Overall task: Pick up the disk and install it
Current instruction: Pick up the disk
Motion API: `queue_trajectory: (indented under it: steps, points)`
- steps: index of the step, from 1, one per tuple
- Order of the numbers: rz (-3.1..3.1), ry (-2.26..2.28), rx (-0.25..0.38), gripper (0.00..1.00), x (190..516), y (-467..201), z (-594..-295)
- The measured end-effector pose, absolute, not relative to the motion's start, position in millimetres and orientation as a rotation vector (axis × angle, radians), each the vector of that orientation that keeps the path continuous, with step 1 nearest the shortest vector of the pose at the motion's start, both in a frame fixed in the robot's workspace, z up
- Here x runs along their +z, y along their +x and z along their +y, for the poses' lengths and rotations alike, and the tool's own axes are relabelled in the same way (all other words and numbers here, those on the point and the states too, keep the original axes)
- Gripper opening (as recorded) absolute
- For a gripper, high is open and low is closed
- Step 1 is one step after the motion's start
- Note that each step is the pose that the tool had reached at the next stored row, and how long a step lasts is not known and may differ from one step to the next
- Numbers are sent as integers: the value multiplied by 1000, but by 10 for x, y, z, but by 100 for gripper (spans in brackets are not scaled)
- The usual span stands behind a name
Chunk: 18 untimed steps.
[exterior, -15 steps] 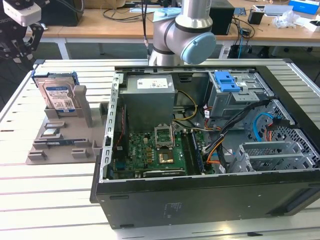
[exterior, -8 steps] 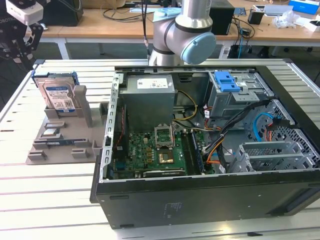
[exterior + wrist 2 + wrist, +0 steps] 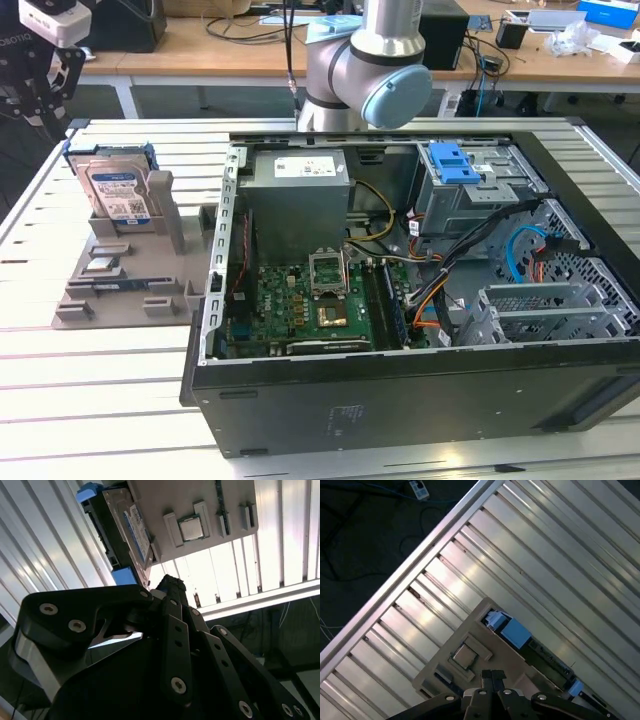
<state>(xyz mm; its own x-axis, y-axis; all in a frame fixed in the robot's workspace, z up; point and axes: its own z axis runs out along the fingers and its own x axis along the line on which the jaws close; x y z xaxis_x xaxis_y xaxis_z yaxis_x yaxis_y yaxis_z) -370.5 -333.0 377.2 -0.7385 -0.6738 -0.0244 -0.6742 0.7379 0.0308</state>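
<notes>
The disk (image 3: 112, 188) stands on edge at nine o'clock of the computer case (image 3: 400, 400), in a holder on the grey tray; the pincer (image 3: 493, 675) is pressed together.

Exterior view: even, bright room light from above, no hard shadows. The table (image 3: 120, 380) slats carry a soft pale sheen. The inside of the computer case (image 3: 400, 250) is dimmer, and its near outer wall goes almost black, with detail lost. Straight lines seem to bow a little toward the frame edges, though that is hard to be sure of.

Second wrist view: harsh contrast. The slats below the grey tray burn out white. The gripper (image 3: 170, 585) is a dark, underexposed mass, close to the lens and soft, with small glints on its screws.

First wrist view: streaky glare bands run along the slats. The floor (image 3: 365, 530) beyond the table edge is murky.
</notes>
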Motion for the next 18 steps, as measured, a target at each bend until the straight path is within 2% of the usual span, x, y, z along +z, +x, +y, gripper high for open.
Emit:
queue_trajectory:
  steps: [18]
  points:
    - [2801, -1403, 60, 11, 3772, -3705, -3330]
